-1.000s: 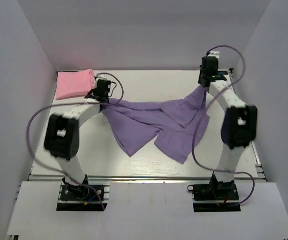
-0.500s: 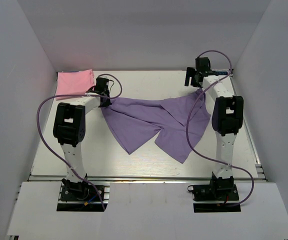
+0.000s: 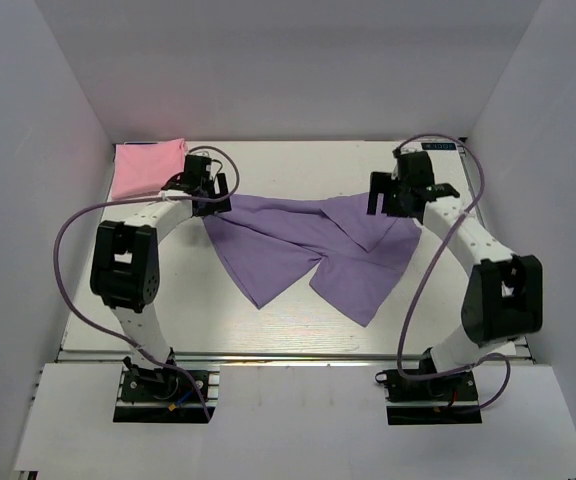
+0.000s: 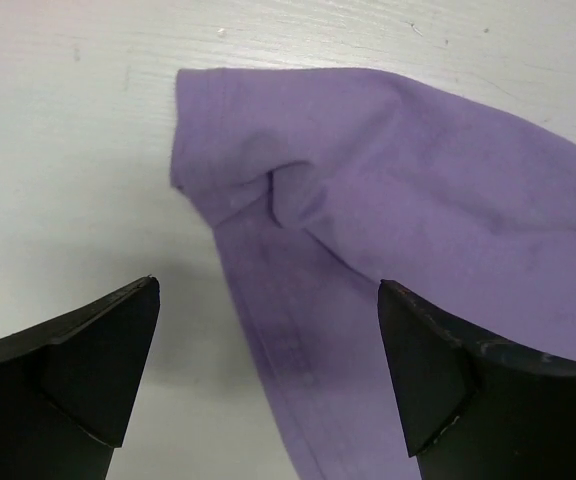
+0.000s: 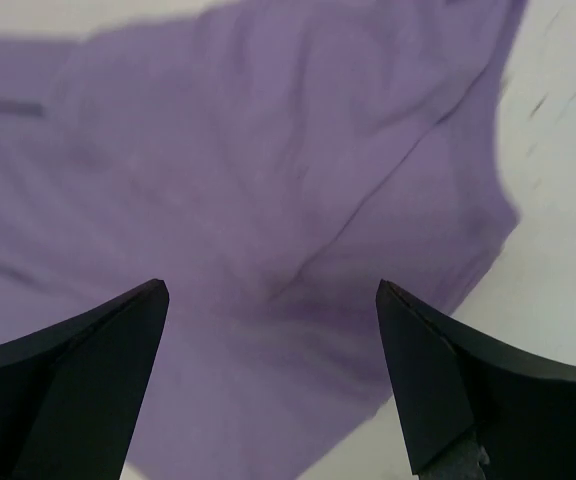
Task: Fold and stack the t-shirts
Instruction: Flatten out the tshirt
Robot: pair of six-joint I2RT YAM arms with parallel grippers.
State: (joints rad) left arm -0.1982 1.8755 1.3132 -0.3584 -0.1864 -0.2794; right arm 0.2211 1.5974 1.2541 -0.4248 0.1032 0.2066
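Note:
The lavender-purple t-shirt point(image 3: 303, 243) lies crumpled and spread across the middle of the table, and neither gripper holds it. My left gripper point(image 3: 211, 197) hovers open over its back-left corner; the left wrist view shows that hemmed corner point(image 4: 268, 190) lying on the table between and beyond the black fingers point(image 4: 88, 365). My right gripper point(image 3: 384, 203) stands open over the shirt's back-right part, and purple cloth point(image 5: 268, 180) fills the right wrist view between its fingers point(image 5: 458, 385). The pink t-shirt point(image 3: 148, 167) lies folded in the back-left corner.
White walls close in the table on the left, back and right. A metal rail point(image 3: 288, 353) runs along the front edge by the arm bases. Purple cables point(image 3: 73, 235) loop off both arms. Bare white tabletop point(image 3: 168, 300) shows in front of the shirt.
Both grippers have opened and let go of the purple shirt, the right one first. The right arm swung nearer and leftward over the cloth. The shirt's raised right side has dropped onto the table.

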